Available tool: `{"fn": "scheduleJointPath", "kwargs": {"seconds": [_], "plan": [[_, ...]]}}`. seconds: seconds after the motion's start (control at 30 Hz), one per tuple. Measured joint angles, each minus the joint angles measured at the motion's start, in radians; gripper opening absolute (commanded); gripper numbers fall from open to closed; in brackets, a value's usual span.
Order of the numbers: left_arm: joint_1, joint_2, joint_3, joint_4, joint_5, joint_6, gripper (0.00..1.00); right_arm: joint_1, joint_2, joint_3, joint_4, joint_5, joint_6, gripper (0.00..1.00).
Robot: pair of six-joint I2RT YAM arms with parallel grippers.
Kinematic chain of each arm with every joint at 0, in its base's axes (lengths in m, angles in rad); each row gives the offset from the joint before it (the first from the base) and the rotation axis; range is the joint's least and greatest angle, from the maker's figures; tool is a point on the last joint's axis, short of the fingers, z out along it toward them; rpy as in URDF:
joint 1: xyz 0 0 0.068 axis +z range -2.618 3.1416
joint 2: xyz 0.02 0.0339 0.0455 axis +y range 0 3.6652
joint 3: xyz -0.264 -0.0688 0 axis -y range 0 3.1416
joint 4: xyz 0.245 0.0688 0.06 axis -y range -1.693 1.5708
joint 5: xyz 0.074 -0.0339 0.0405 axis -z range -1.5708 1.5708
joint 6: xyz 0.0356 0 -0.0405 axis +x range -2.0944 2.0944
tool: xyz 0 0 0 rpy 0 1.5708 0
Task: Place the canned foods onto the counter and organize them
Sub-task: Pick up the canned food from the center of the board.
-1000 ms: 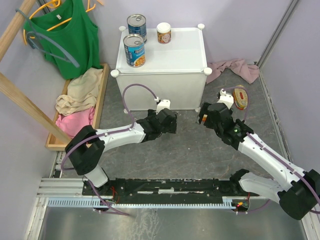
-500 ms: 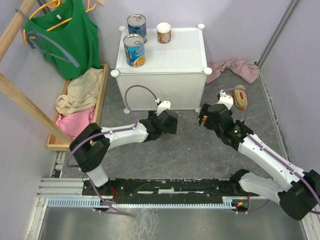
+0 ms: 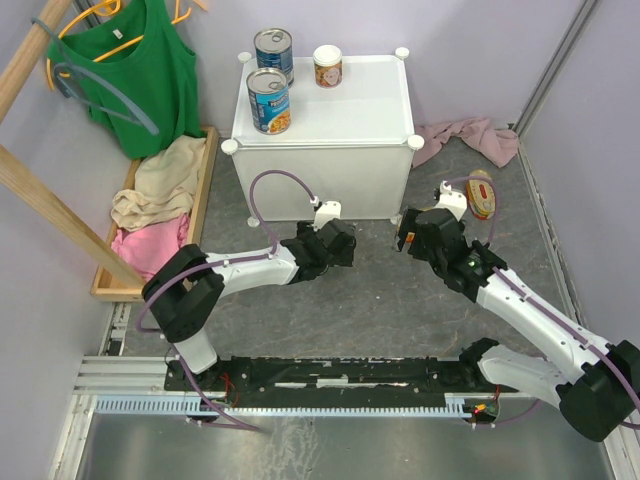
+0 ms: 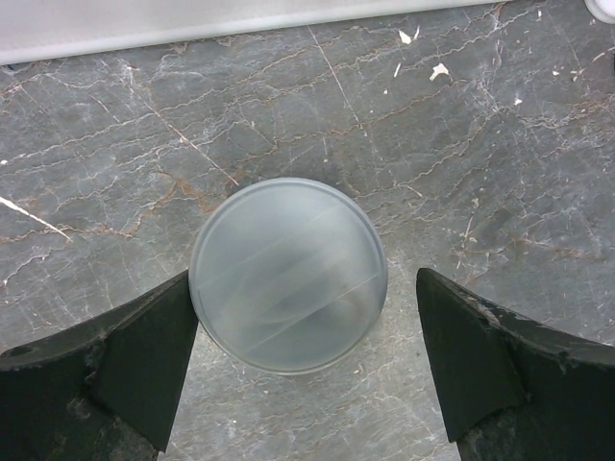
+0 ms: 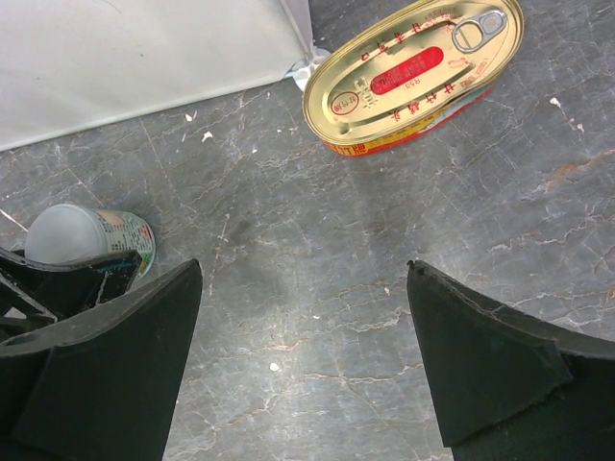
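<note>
Plastic, white and boxy, the counter [image 3: 340, 110] carries three round cans: a tall blue-labelled can [image 3: 268, 100], its twin [image 3: 273, 50] behind, and a small white-lidded can [image 3: 327, 66]. On the veined grey floor [image 4: 480, 144] before the counter, the left gripper [image 4: 306, 360] straddles one frosted-lid can [image 4: 288, 274], jaws spread and unclenched. Right of the counter lie two oval gold tins [image 5: 413, 72], where the right gripper [image 5: 303, 355] gapes empty.
</note>
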Motion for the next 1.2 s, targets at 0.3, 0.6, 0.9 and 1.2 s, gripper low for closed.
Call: {"fn": "scheduleJointPath", "kwargs": {"seconds": [0.3, 0.6, 0.9, 1.2], "plan": [[0.000, 0.007, 0.000, 0.005, -0.023, -0.001, 0.87, 0.000, -0.006, -0.005, 0.000, 0.000, 0.000, 0.95], [0.000, 0.008, 0.000, 0.005, -0.041, -0.003, 0.71, 0.000, -0.010, -0.005, 0.000, 0.000, 0.000, 0.95], [0.000, 0.008, 0.000, 0.006, -0.043, -0.009, 0.47, 0.000, -0.014, -0.010, 0.000, -0.001, 0.000, 0.95], [0.000, 0.008, 0.000, 0.007, -0.045, -0.015, 0.08, 0.000, -0.021, -0.011, 0.000, 0.000, 0.000, 0.94]]}}
